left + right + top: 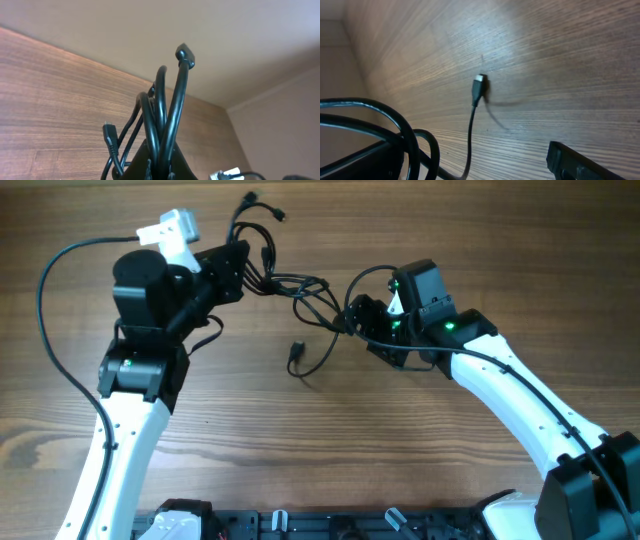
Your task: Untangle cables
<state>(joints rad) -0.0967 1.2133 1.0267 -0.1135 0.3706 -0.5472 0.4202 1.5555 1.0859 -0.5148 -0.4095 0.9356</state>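
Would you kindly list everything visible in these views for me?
cables: several, count unclear, black, tangled between the two hands
loose plug: one, black with metal tip, below the tangle, on or just above the wood
table: one, brown wood grain, under everything
dark frame: one, black, bottom edge of overhead view
left hand: one, black, shut on the cables
right hand: one, black, open, at the tangle's right end

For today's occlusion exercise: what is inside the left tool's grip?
Several black cables rise from the shut left tool, one plug end topmost. The stretch clamped inside is covered, so how many are pinched cannot be told.
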